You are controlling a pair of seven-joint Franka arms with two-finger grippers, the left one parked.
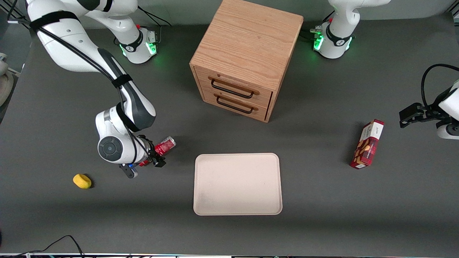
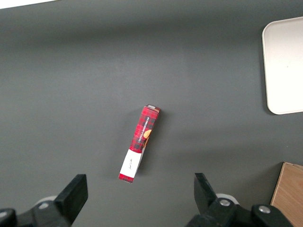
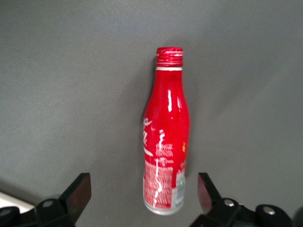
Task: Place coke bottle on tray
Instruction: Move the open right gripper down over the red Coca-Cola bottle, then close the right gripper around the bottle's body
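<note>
Gripper (image 1: 152,160) over coke bottle (image 3: 164,137) lying on table beside tray (image 1: 237,184); fingers (image 3: 75,195) spread, above bottle.

On the dark tabletop (image 1: 322,215), the right arm's hand (image 1: 155,157) sits low over the coke bottle (image 1: 165,145), which lies on its side near the tray (image 1: 237,184), toward the working arm's end. A wooden drawer cabinet (image 1: 244,57) stands farther from the camera than the tray. A yellow object (image 1: 82,181) lies near the hand, and a red snack box (image 1: 368,144) lies toward the parked arm's end.
</note>
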